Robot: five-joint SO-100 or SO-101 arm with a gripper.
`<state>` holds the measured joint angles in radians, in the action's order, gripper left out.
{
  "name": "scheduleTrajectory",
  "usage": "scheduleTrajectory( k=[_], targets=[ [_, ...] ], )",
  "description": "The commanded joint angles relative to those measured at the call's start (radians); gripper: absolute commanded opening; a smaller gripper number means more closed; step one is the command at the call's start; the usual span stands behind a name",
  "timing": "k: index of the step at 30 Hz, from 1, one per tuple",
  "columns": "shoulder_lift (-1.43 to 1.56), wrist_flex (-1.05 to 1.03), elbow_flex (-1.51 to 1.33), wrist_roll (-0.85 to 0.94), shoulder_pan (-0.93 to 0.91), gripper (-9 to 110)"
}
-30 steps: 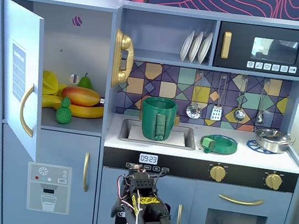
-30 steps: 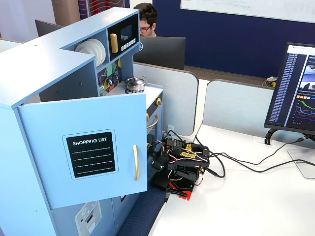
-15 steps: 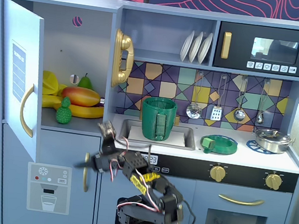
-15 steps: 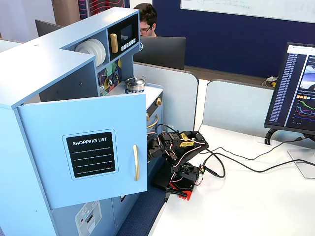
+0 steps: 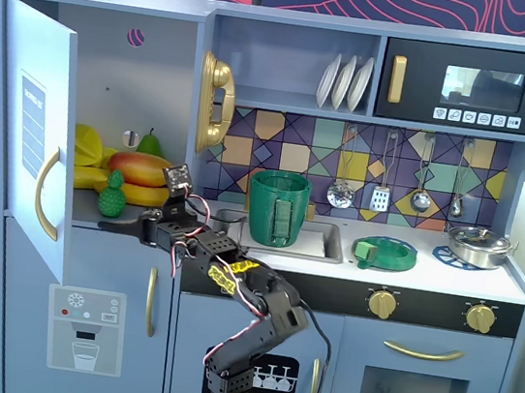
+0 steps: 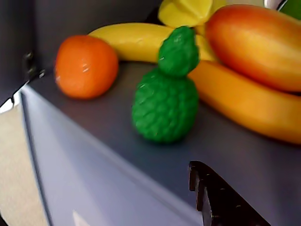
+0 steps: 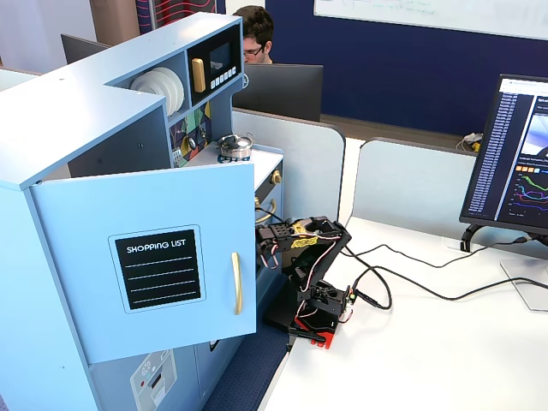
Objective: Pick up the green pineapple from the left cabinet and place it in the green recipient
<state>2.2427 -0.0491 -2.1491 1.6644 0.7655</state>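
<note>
We read this moment as the approach step: the gripper (image 5: 113, 226) reaches leftward from the arm's base toward the open left cabinet (image 5: 153, 74), and nothing is held yet. In a fixed view from the front, the green pineapple (image 5: 112, 194) stands upright near the front edge of the cabinet shelf (image 5: 84, 214), just in front of a mango (image 5: 139, 168) and a banana (image 5: 145, 194), with a green pear (image 5: 150, 144) farther back. In the wrist view the green pineapple (image 6: 167, 92) sits at centre, apart from an orange (image 6: 85, 66) to its left and close to, perhaps touching, the banana (image 6: 244, 101) on its right; only one dark toothed finger (image 6: 221, 200) shows at the lower edge, short of the fruit. We cannot tell from any view how far the fingers are spread; the cabinet door (image 7: 145, 257) hides them in a fixed view from the side. The green recipient (image 5: 278, 207) stands well to the right, at the sink (image 5: 325, 237), with a flat green pan (image 5: 385, 253) beyond it. We judge that the next move calls for advancing over the shelf edge, straddling the bumpy body with one finger on each side, and closing without nudging the neighbouring fruit, since the banana leaves little room on that side.
</note>
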Motion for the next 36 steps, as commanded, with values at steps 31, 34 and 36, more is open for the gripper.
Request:
scheduleTrajectory(
  k=[31,34,36],
  targets=[
    [-0.586,0.133,0.565,0.0,-0.043,49],
    [-0.601,0.129,0.581,-0.002,-0.035,49],
    [-0.612,0.126,0.592,0.0,-0.028,49]
  ],
)
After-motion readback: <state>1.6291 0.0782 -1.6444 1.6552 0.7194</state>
